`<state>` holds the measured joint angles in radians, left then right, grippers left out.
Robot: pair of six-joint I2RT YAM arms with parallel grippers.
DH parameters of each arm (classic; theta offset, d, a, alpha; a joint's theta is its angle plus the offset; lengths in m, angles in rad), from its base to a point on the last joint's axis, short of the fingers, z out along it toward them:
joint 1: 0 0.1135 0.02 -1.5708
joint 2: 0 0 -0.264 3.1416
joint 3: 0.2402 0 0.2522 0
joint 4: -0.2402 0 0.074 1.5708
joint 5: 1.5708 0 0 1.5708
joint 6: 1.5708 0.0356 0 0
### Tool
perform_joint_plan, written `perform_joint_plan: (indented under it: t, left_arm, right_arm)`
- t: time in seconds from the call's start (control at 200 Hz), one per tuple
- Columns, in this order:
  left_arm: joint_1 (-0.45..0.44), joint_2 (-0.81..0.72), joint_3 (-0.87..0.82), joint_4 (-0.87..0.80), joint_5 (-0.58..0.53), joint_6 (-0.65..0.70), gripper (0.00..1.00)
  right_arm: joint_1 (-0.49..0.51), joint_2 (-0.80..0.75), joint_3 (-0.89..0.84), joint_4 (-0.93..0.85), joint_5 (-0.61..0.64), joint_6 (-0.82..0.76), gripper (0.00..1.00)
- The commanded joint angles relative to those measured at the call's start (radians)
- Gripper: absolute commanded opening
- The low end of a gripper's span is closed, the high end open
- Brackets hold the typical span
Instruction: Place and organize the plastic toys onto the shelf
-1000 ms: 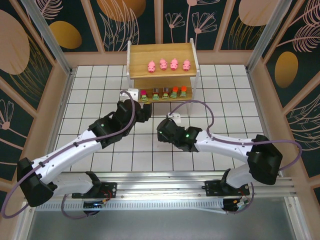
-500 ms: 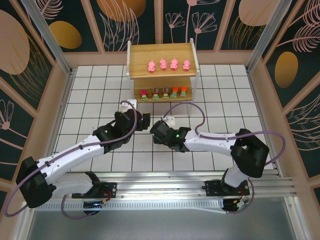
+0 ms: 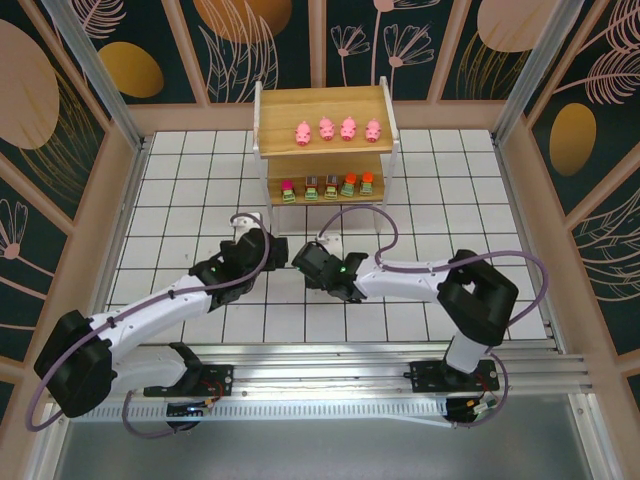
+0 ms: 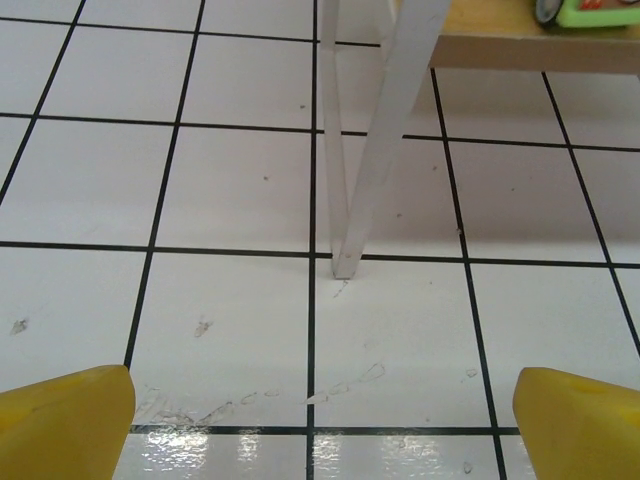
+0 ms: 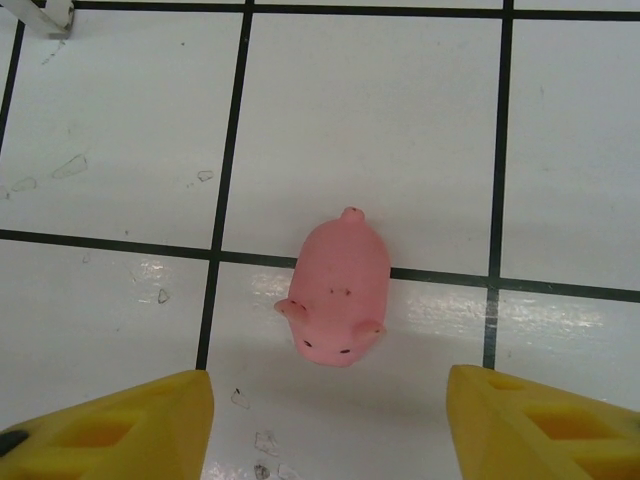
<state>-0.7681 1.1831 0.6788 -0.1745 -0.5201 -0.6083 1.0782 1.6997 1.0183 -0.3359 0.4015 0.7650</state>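
The shelf (image 3: 285, 105) stands at the back centre. Its top board carries several pink pig toys (image 3: 326, 128), and its lower board carries several blocky green-based toys (image 3: 331, 186). One more pink pig (image 5: 338, 295) lies on the white tiled floor, snout toward the camera. My right gripper (image 5: 325, 430) is open, and the pig lies just beyond its yellow fingertips (image 5: 110, 425), untouched. My left gripper (image 4: 320, 430) is open wide and empty over bare tiles, facing the shelf's white leg (image 4: 375, 150). In the top view the two grippers, left (image 3: 268, 242) and right (image 3: 302, 262), hang close together in front of the shelf.
A green blocky toy (image 4: 600, 12) sits on the lower board's edge (image 4: 520, 50) at the top right of the left wrist view. Wooden walls (image 3: 90, 230) ring the tiled floor. Open tiles lie left and right of the shelf.
The left arm has drawn back from the shelf toward the near side. The right gripper slid left, and its jaws narrowed a little. The left gripper opened wider.
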Motion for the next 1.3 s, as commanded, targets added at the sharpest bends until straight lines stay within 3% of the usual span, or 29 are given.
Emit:
perform_joint_plan:
  t: [0.0,0.526,1.291]
  left_arm:
    - [0.015,-0.013,-0.028,0.060,0.007,-0.021,0.97]
    - [0.050,0.024,-0.106,0.159,0.086,-0.001,0.97]
    - [0.058,0.050,-0.140,0.191,0.109,0.023,0.97]
  right_arm:
    - [-0.012,0.033,0.029,0.015,0.009,0.010,0.60]
    - [-0.049,0.113,0.054,0.037,-0.021,-0.005,0.52]
    - [-0.058,0.168,0.084,0.043,-0.011,-0.019,0.41]
